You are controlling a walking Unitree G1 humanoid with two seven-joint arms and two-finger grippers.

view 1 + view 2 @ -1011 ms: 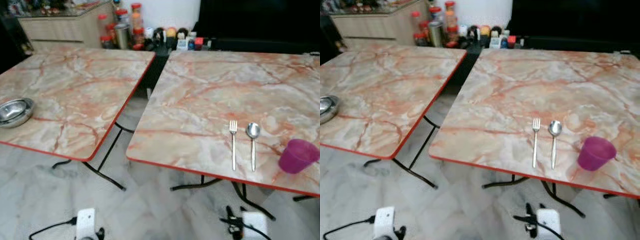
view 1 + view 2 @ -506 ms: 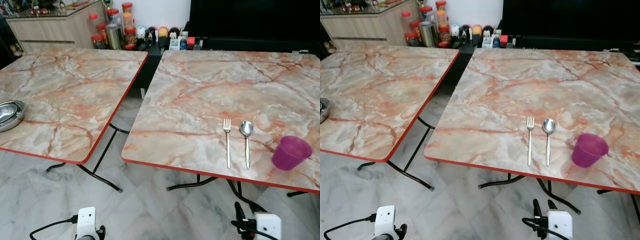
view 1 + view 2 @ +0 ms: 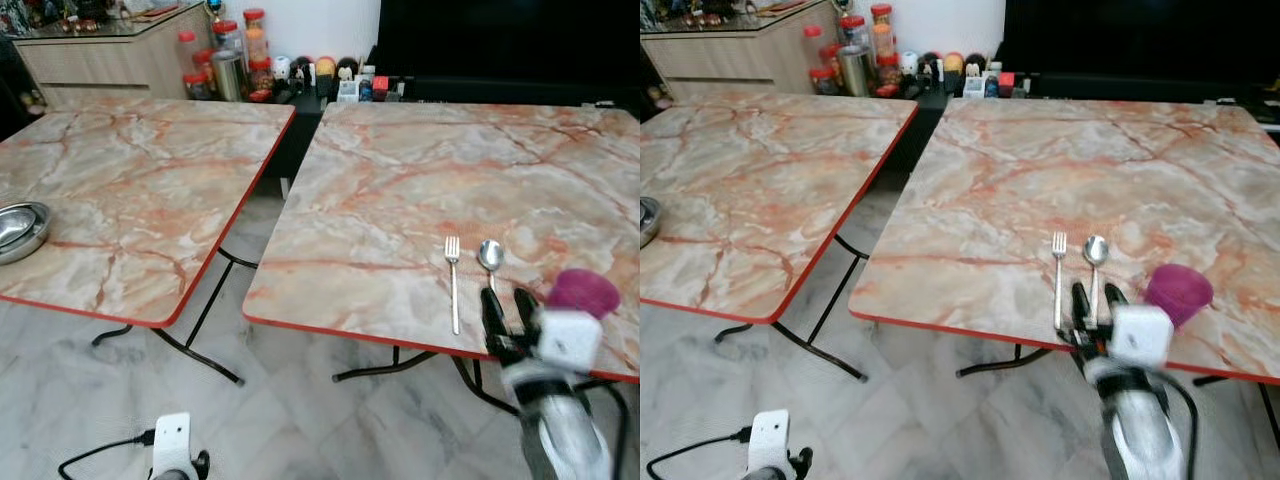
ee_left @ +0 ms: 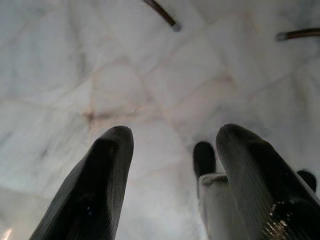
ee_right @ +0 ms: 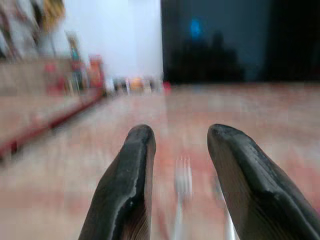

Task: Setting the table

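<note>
A fork (image 3: 452, 282) and a spoon (image 3: 490, 258) lie side by side near the front edge of the right marble table (image 3: 400, 180). To their right stands a purple cup (image 3: 583, 288), partly behind my right wrist. My right gripper (image 3: 507, 312) is raised at that table's front edge, open, its fingertips over the handle ends of the cutlery. In the blurred right wrist view the fork (image 5: 183, 184) shows between the two spread fingers (image 5: 131, 180). A steel bowl (image 3: 18, 228) sits at the left edge of the left table (image 3: 150, 160). My left gripper (image 4: 170, 170) hangs open above the floor.
A gap with black folding legs (image 3: 205, 335) separates the two tables. Behind them stand jars and small bottles (image 3: 240, 60), a wooden cabinet (image 3: 110, 55) and a dark screen (image 3: 500, 45). The floor is pale marble tile (image 3: 300, 420).
My right arm has risen from below the table edge to the near ends of the fork and spoon. The left arm stays low. The table things have not moved.
</note>
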